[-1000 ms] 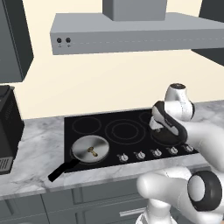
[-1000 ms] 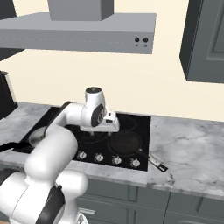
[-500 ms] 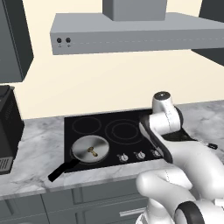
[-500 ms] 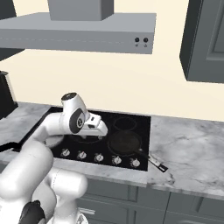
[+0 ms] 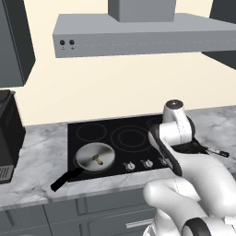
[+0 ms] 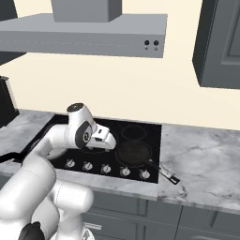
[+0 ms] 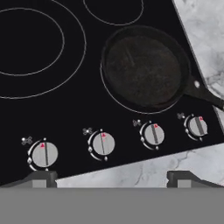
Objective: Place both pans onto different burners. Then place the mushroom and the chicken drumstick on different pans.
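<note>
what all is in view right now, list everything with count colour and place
silver pan: 1, shiny grey with black handle, front left burner; a small tan-brown piece lies in it
dark pan: 1, blackish, empty, front right burner, handle over the counter
cooktop: 1, black glass, set in the counter
burners: thin grey rings on the cooktop
knobs: 4 in hand view, silver, front edge of cooktop
counter: grey-white marble
range hood: 1, grey, above cooktop
wall cabinets: dark grey
gripper: 1, open, holding nothing, above the knobs
</note>
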Controlling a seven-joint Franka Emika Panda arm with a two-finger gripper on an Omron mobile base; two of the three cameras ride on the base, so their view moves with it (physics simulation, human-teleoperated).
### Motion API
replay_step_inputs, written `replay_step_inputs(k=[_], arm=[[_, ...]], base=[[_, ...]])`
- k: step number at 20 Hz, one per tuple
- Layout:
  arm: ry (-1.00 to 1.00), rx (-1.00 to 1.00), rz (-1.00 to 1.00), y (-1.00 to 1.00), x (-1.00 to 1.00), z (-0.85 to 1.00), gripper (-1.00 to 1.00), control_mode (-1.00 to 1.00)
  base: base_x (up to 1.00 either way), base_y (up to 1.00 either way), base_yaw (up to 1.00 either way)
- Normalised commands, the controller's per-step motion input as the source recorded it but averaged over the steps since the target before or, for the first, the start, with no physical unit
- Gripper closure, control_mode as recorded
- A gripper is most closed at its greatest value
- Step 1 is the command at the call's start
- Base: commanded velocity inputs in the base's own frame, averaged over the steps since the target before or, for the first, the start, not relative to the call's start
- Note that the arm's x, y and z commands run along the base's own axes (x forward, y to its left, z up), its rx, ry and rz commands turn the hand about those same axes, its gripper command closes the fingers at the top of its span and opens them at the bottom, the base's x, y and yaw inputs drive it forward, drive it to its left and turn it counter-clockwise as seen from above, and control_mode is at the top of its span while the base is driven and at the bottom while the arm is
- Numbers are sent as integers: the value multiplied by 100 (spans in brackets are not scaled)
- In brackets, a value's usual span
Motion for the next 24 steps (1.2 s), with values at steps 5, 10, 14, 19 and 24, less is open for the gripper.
replay_step_inputs(k=[5, 10, 14, 19, 24], arm=[[0, 11, 0, 4, 12, 16, -100, -100], [0, 5, 0, 14, -2, 0, -100, -100], [0, 0, 0, 4, -33, -5, -100, -100], [0, 0, 0, 1, -39, -12, -100, -100], [0, 0, 0, 0, -3, -2, -100, -100]], base=[[0, 0, 0], [0, 0, 0], [0, 0, 0], [0, 0, 0], [0, 0, 0]])
